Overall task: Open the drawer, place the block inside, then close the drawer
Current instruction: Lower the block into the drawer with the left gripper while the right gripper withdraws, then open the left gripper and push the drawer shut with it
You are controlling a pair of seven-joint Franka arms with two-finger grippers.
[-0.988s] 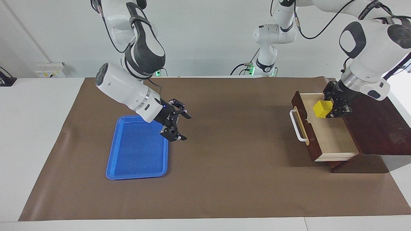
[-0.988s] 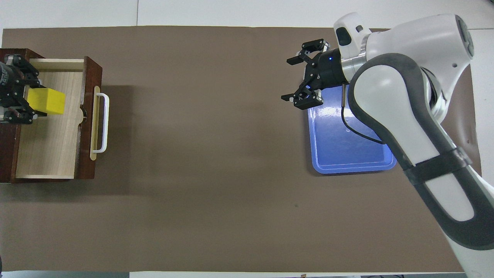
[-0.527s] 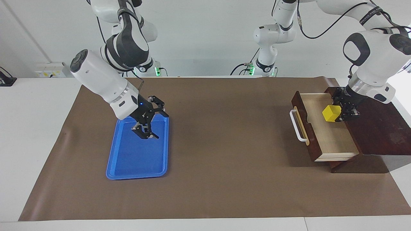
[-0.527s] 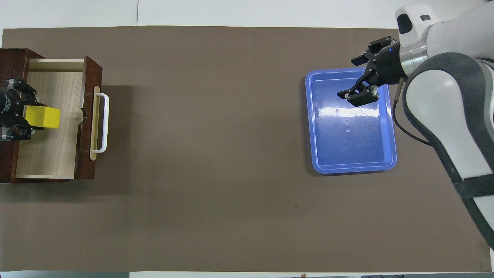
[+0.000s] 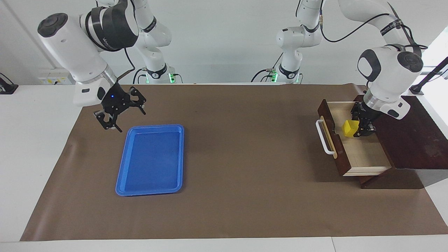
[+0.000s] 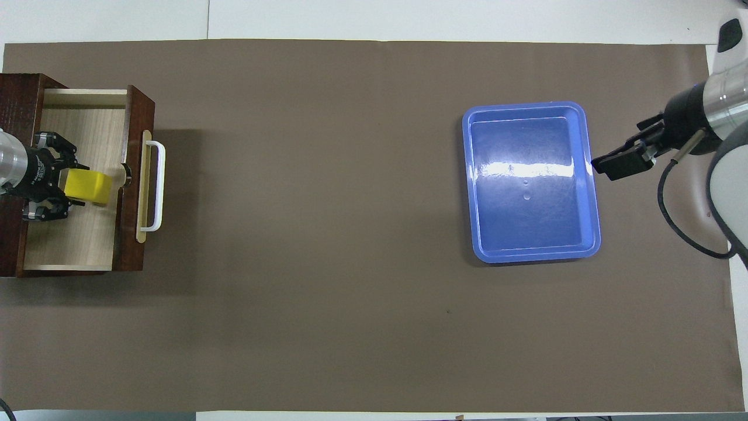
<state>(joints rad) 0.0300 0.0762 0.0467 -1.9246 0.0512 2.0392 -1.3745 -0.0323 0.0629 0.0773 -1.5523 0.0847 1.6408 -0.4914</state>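
Note:
The drawer (image 5: 365, 152) stands pulled out of its dark wooden box (image 5: 413, 140) at the left arm's end of the table, with its white handle (image 5: 323, 140) toward the middle. My left gripper (image 5: 357, 126) is opening around the yellow block (image 5: 349, 128) low inside the drawer. In the overhead view the block (image 6: 89, 188) sits in the left gripper (image 6: 71, 187), over the drawer's light wood floor (image 6: 76, 242). My right gripper (image 5: 127, 119) is open and empty, up over the mat beside the tray's corner nearest the robots; it also shows in the overhead view (image 6: 634, 146).
A flat blue tray (image 5: 150, 190) lies on the brown mat (image 5: 245, 157) toward the right arm's end; it also shows in the overhead view (image 6: 532, 255). The mat covers most of the white table.
My left gripper has lowered the block down into the drawer. My right gripper has drawn back from over the tray toward the right arm's end of the table.

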